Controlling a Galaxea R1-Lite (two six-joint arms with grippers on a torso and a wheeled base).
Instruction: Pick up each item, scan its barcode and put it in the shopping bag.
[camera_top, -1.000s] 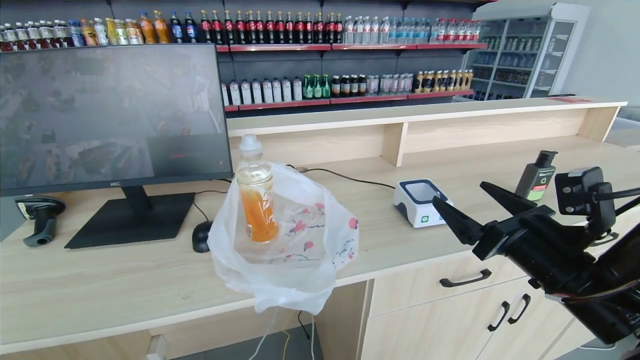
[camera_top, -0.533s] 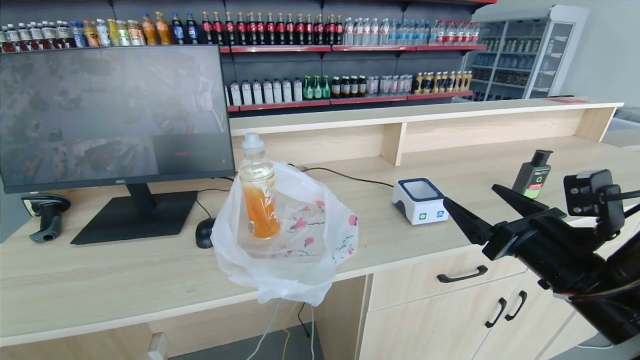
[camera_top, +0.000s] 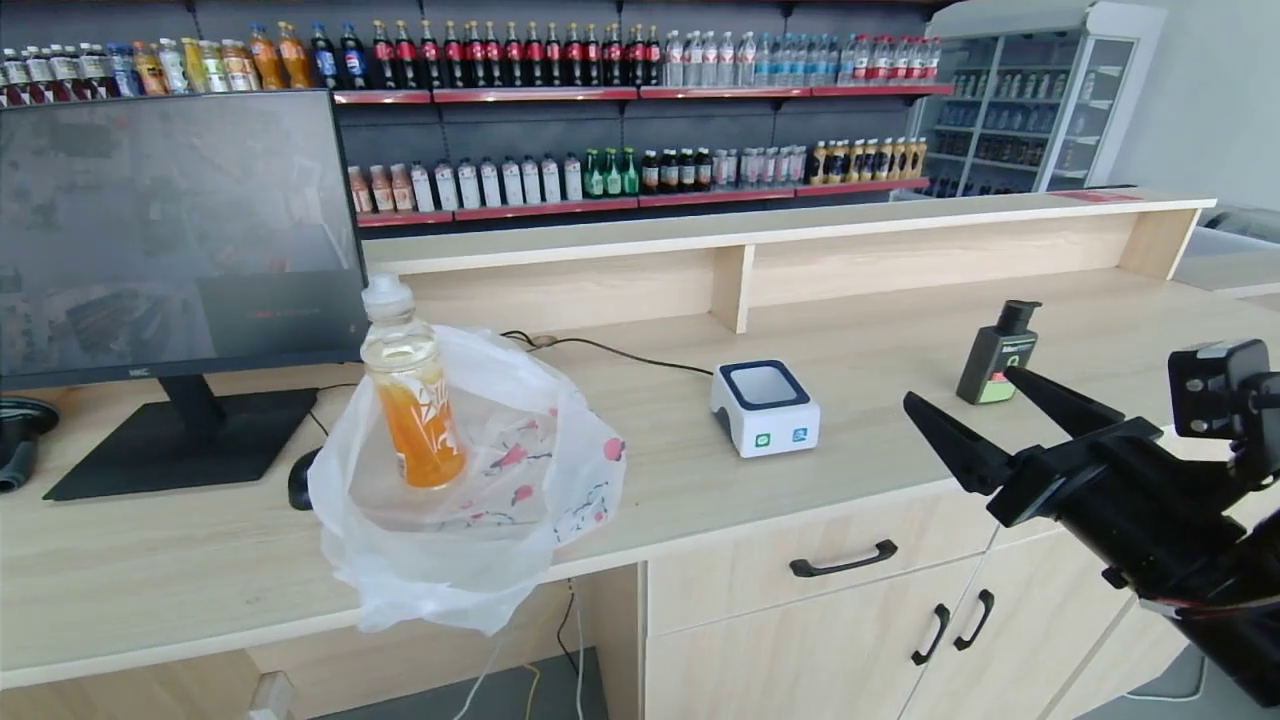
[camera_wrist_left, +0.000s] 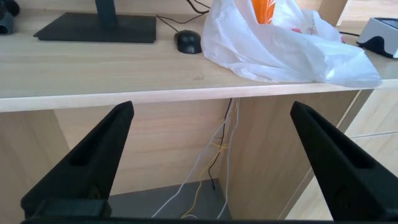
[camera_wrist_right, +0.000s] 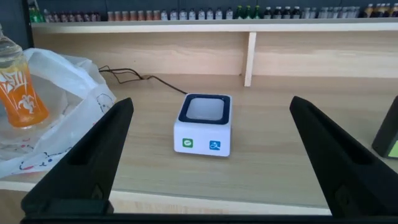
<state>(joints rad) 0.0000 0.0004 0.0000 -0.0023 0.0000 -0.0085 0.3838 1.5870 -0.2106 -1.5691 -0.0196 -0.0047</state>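
An orange drink bottle (camera_top: 410, 400) stands upright inside the white plastic shopping bag (camera_top: 470, 500), which hangs over the counter's front edge. The white barcode scanner (camera_top: 765, 408) sits mid-counter. A dark grey bottle with a black cap (camera_top: 995, 355) stands to its right. My right gripper (camera_top: 960, 388) is open and empty, held off the counter's front edge, between scanner and dark bottle in the head view. In the right wrist view the right gripper (camera_wrist_right: 211, 102) faces the scanner (camera_wrist_right: 205, 124). My left gripper (camera_wrist_left: 211, 109) is open and empty, in front of the counter, a little above table-top height.
A monitor (camera_top: 170, 230) on a black base, a mouse (camera_top: 300, 478) and a handheld scanner (camera_top: 15, 440) stand at the counter's left. A cable (camera_top: 600, 350) runs behind the bag. A raised shelf ledge (camera_top: 800, 225) backs the counter; drawers and cupboard doors (camera_top: 840, 560) are below.
The head camera has shifted, so bag, scanner and monitor now sit farther left in view. My right gripper stays open and now lines up closer to the dark grey bottle.
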